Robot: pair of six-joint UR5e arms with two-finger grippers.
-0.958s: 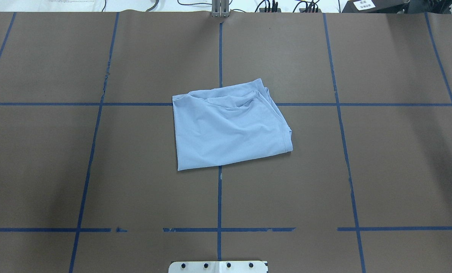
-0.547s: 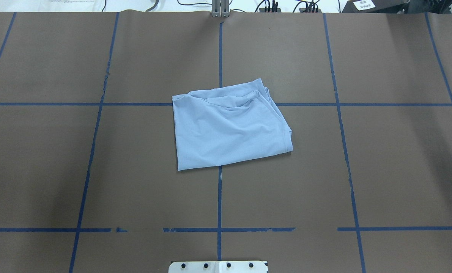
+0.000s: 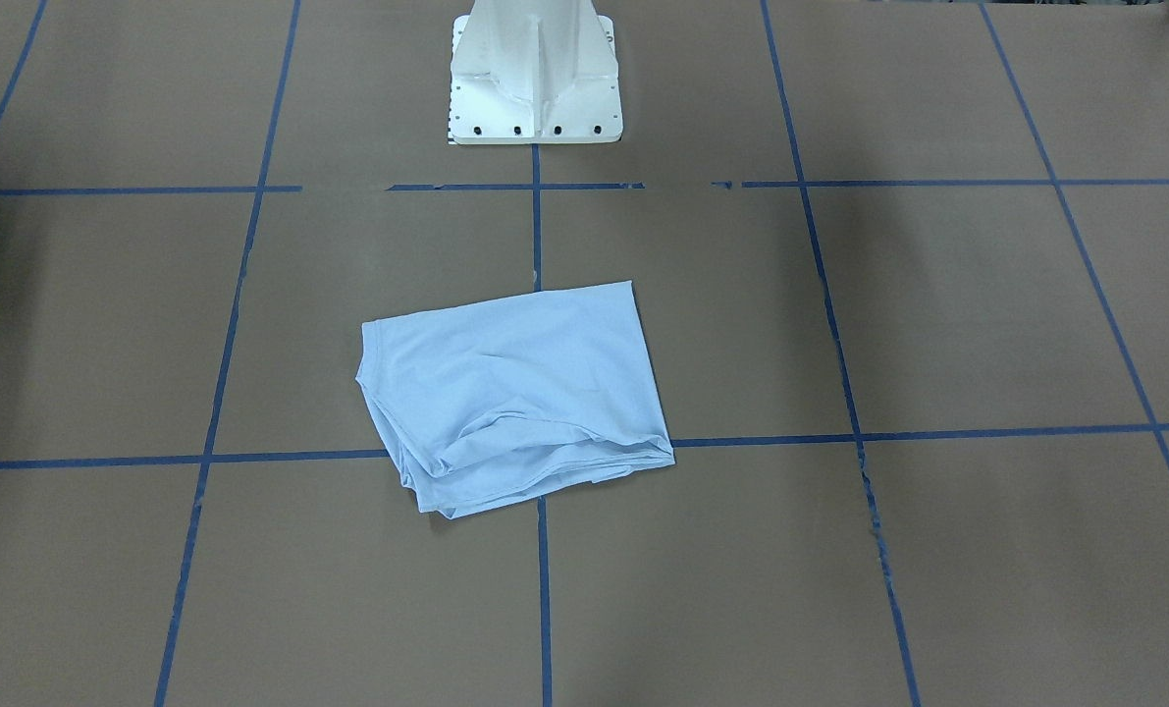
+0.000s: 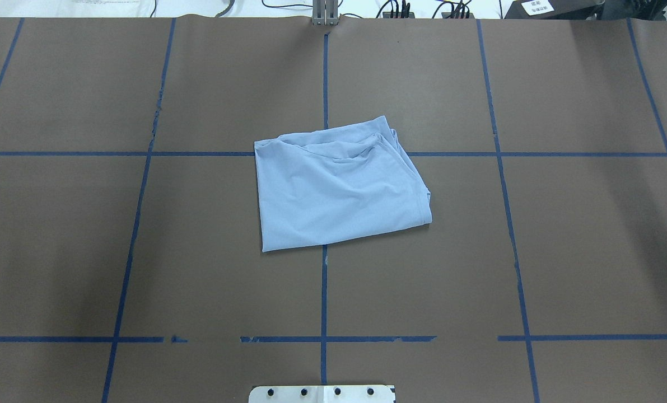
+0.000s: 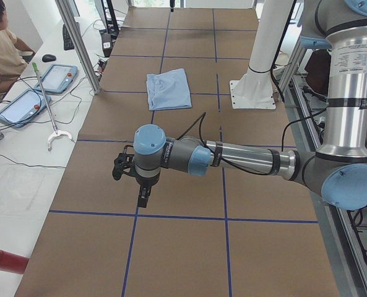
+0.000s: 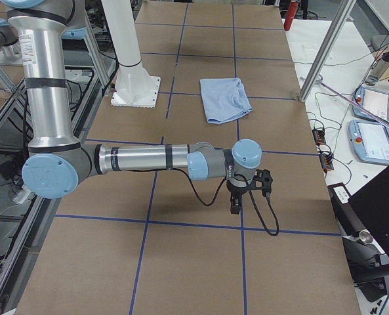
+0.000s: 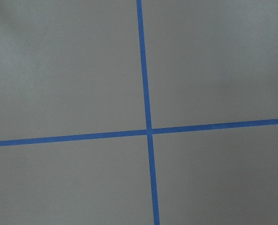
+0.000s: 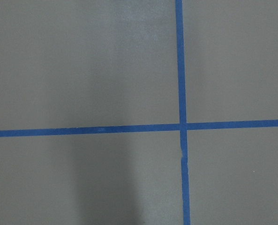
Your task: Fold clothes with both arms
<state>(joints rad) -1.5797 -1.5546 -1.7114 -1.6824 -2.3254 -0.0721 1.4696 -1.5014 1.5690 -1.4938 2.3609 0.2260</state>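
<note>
Brown paper crossed by blue tape lines [image 3: 536, 236] covers the table [image 3: 937, 314]. In the front-facing view the light blue folded T-shirt [image 3: 515, 393] lies flat near the table's middle, over a crossing of two tape lines. It is well apart from the white pedestal base [image 3: 535, 79], and its bunched edges are on the side away from the base.

The overhead view shows the shirt as a rough rectangle, a little turned.

In the left side view the grey jointed left arm [image 5: 245, 159] stretches low over the table, well apart from the shirt. Its black left gripper [image 5: 143, 197] points down and hangs well above the paper. Whether its fingers are apart or together, I cannot tell. A seated person [image 5: 0, 49] and two blue-framed tablets [image 5: 58, 77] are at the side bench.

In the right side view the grey jointed right arm [image 6: 142, 159] reaches out the same way. Its black right gripper [image 6: 235, 202] points down, and I cannot tell the state of its fingers either.

Both wrist views show only paper and a tape crossing.
</note>
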